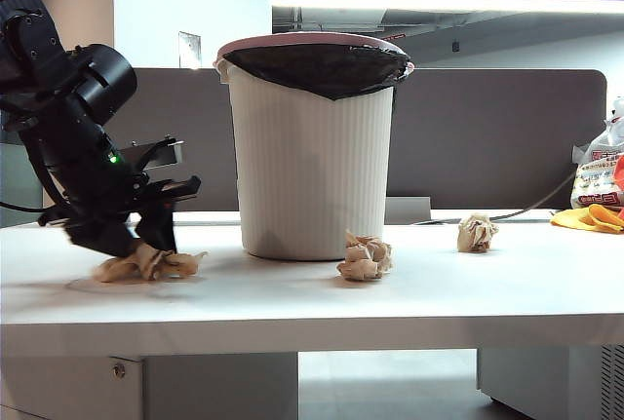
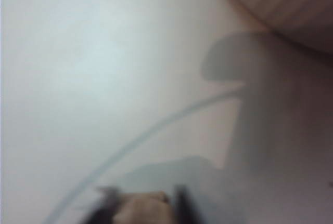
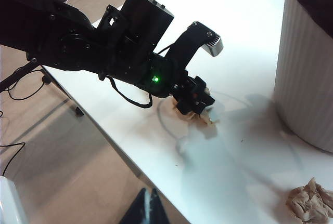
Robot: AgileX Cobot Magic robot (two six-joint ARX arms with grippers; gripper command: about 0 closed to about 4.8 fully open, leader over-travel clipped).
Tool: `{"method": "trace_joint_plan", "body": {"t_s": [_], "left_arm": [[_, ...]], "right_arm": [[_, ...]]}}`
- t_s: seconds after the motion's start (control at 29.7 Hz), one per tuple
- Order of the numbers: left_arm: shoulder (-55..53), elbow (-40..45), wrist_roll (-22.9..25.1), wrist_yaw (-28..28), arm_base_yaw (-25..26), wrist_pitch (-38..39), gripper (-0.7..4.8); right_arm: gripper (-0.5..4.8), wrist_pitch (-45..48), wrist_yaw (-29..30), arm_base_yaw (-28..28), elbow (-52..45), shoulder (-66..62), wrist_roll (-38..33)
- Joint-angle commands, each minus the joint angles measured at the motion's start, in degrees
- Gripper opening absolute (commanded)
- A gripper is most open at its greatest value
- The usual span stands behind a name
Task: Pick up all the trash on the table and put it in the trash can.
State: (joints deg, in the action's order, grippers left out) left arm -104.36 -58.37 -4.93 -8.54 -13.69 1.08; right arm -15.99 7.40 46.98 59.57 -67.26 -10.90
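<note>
1. Grey partition panel (image 1: 487,137) backs the wide white table (image 1: 322,308).
2. Far left, the left gripper (image 1: 146,245) is down on a loose beige paper wad (image 1: 151,264), jaws either side; a firm grip I cannot tell.
3. Two crumpled wads (image 1: 365,256) (image 1: 477,233) lie by the ribbed white trash can (image 1: 310,147).
4. The right gripper (image 3: 147,211) hangs off the near edge, closed, empty.
5. Next: clamp, lift over the rim.

Bright overhead light — left wrist view blurred.
</note>
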Motion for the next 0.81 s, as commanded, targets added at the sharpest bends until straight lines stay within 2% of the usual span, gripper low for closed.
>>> {"method": "trace_joint_plan", "body": {"t_s": [0.03, 0.24, 0.47, 0.57, 0.67, 0.81], "left_arm": [[1.22, -0.79, -3.08, -3.41, -0.04, -0.24, -0.06], [6.73, -4.85, -9.27, -7.21, -0.31, 1.46, -0.06], [19.67, -9.07, -9.16, -7.19, -3.08, 0.92, -0.06], [24.35, -9.88, -8.55, -6.19, -4.96, -4.42, -0.06], [25.46, -13.27, -8.55, -5.62, -7.04, -9.79, -0.06], [22.01, -22.6, -7.85, -5.57, -8.72, -6.49, -0.06]], "right_arm": [[-0.09, 0.81, 0.17, -0.07, 0.26, 0.85, 0.02], [-0.09, 0.57, -0.02, -2.56, 0.74, 4.83, 0.04], [-0.09, -1.95, -1.31, -9.49, 5.11, 10.05, 1.27], [-0.09, -2.56, -1.27, -12.48, 7.43, 10.82, 3.72], [-0.09, -3.69, -1.25, -14.53, 9.92, 10.82, 6.91], [-0.09, -4.66, -1.29, -15.1, 12.59, 10.47, 7.98]]}}
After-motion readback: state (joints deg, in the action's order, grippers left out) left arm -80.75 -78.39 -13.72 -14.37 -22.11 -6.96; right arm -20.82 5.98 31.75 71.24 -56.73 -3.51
